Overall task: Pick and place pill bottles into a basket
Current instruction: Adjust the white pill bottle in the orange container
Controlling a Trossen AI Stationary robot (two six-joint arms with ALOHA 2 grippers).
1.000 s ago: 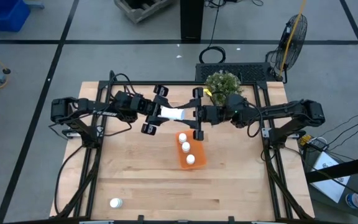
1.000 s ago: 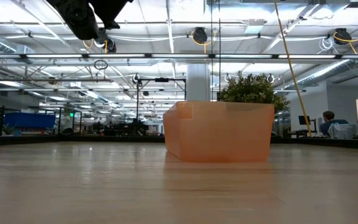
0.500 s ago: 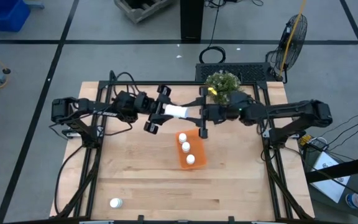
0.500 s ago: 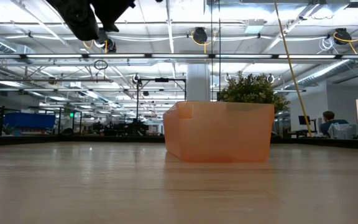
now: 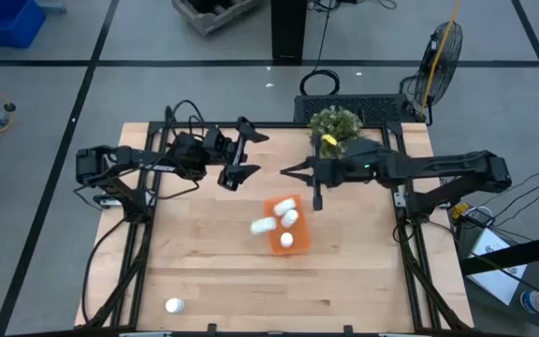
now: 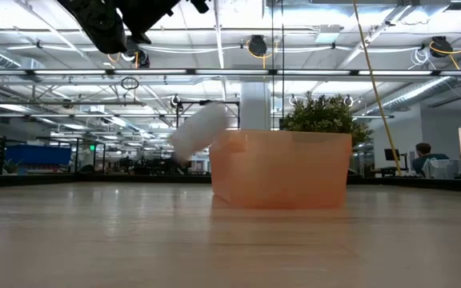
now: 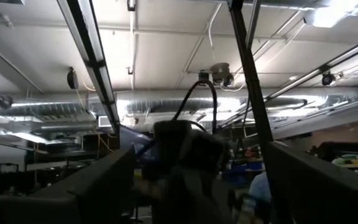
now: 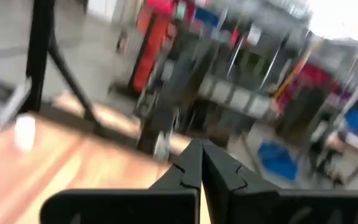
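Note:
A white pill bottle [image 5: 263,226] shows blurred and tilted in mid-air at the left rim of the orange basket [image 5: 274,245]; the low view has this bottle [image 6: 198,132] at the top of the basket's left wall [image 6: 282,172]. Three bottles [image 5: 288,217] lie inside the basket. Another bottle [image 5: 174,305] rests on the table near its front left corner. My left gripper [image 5: 262,153] hangs open above the table, behind the basket, with nothing between its fingers [image 7: 98,186]. My right gripper [image 5: 286,171] faces it, shut and holding nothing; its own view shows the shut tips [image 8: 201,165].
A green bushy plant [image 5: 335,124] stands at the table's far edge, behind my right arm. Bare wooden tabletop [image 5: 213,271] spreads in front of and to the left of the basket. A fan [image 5: 443,51] stands on the floor beyond the far right corner.
Both grippers held one bottle between them above the basket. My left gripper has opened, and my right gripper has shut and drawn back toward the table's right edge. The bottle has dropped from between them and is blurred at the basket's left rim.

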